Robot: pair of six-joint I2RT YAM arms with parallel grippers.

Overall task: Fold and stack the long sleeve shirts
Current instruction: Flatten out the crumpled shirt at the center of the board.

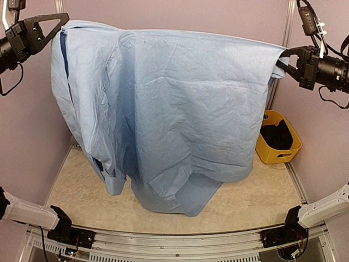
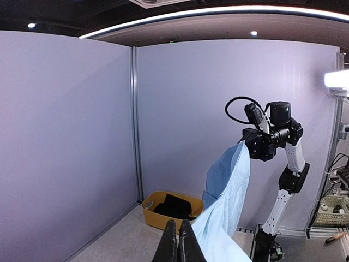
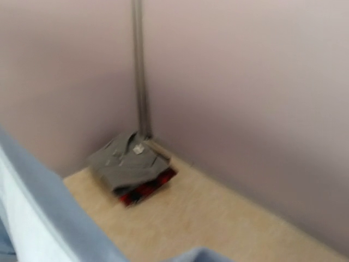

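Blue shirt: one, light blue, held aloft and spread wide between the two end effectors. Its top edge is stretched nearly straight and its lower folds hang down over the counter; whether they touch it cannot be told. Left end effector: raised at upper left, fingers pressed together, pinching one upper corner of the blue shirt. Right end effector: raised at upper right, pinching the opposite corner. Grey shirt: one, folded, white neck label upward, lying in a counter corner where two walls meet. Plaid shirt: one, folded, directly beneath the grey shirt, with its red-and-black edge showing. Basket: one, yellow, at the far right of the counter beside the wall, with dark cloth inside.
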